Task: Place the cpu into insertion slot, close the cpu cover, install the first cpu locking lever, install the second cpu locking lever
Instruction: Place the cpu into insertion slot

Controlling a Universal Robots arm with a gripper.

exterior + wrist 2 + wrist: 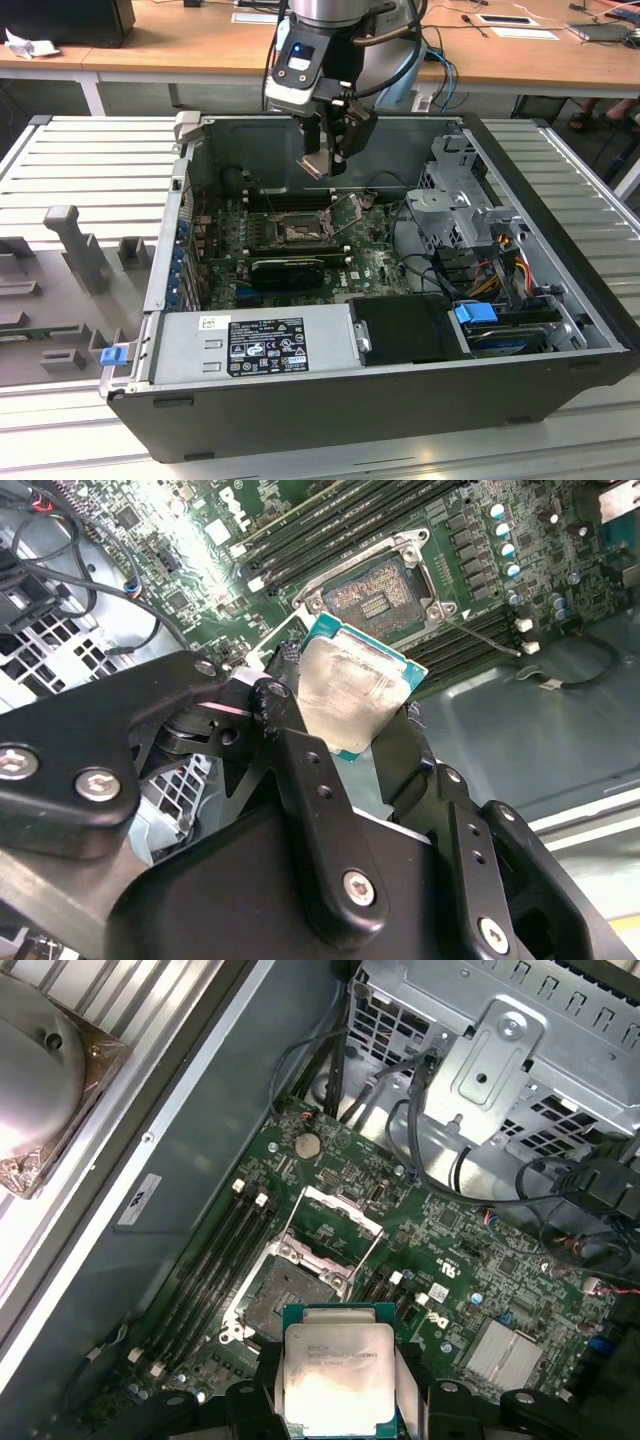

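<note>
While my black two-fingered gripper (pixel 345 708) pinches the small flat square cpu with its tan-silver lid (pixel 338 1375) by two opposite edges, the chip hangs above the green motherboard (pixel 470 1260), at about twelve o'clock from the dark-framed square insertion slot (pixel 298 232) in the exterior view. I judge it light, stiff and smooth but fragile underneath, so an edge hold suits it. The thin silver cpu cover (pixel 345 1212) stands raised. The chip's underside is hidden from me, and the socket contacts and locking levers are hard to make out
</note>
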